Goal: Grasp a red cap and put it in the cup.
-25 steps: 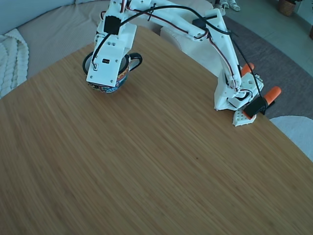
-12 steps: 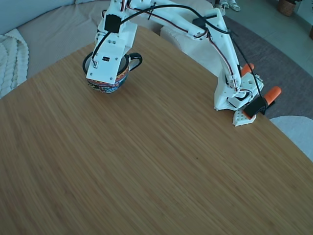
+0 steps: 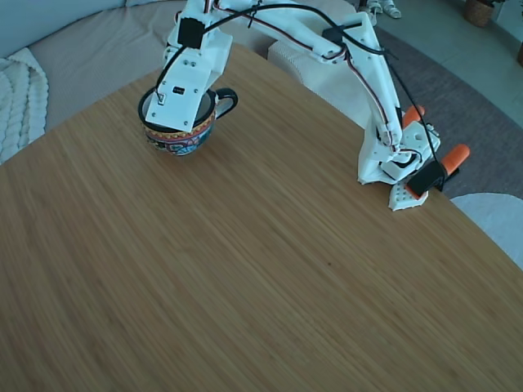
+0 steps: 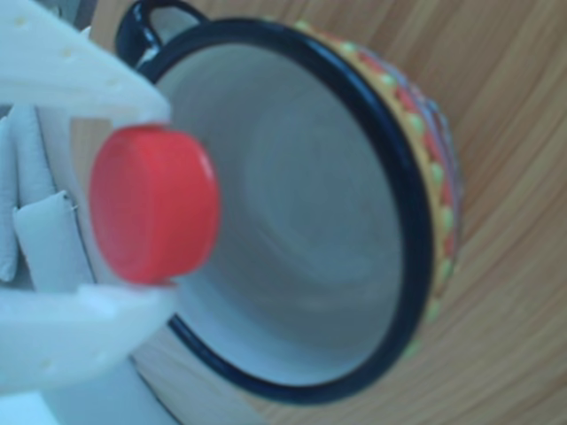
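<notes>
In the other view the red cap is pinched between two white fingers, held over the white inside of the cup. The gripper is shut on it. The cup has a black rim, a black handle and a coloured band outside. In the fixed view the cup stands at the far left of the wooden table, and the white gripper hangs directly over its mouth, covering most of it. The cap is hidden there.
The arm's white base is clamped to the table's right edge by orange-handled clamps. A sofa with a white knitted blanket lies behind the table at the left. Bare wood fills the near part.
The gripper has shifted slightly up and back over the cup, so more of the cup's coloured front shows. The cup and the base have not moved.
</notes>
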Robot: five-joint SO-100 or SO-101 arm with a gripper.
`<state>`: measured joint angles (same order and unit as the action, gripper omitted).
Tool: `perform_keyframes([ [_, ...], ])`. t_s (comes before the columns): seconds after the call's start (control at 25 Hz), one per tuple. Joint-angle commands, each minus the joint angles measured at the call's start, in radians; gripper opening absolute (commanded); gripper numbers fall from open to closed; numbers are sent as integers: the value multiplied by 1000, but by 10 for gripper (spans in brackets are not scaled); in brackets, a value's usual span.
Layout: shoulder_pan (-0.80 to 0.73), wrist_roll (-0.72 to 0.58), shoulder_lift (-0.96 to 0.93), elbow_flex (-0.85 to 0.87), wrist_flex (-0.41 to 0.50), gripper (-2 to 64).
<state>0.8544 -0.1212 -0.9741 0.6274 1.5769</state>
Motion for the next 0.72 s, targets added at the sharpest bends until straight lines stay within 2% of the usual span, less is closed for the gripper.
perform_keyframes([
  [0.0,0,-6,-20,-51,-6,148],
  [0.12,8,25,-20,-43,-5,321],
  [0.2,9,38,-20,-40,-2,377],
  [0.68,-11,34,-29,-52,9,380],
])
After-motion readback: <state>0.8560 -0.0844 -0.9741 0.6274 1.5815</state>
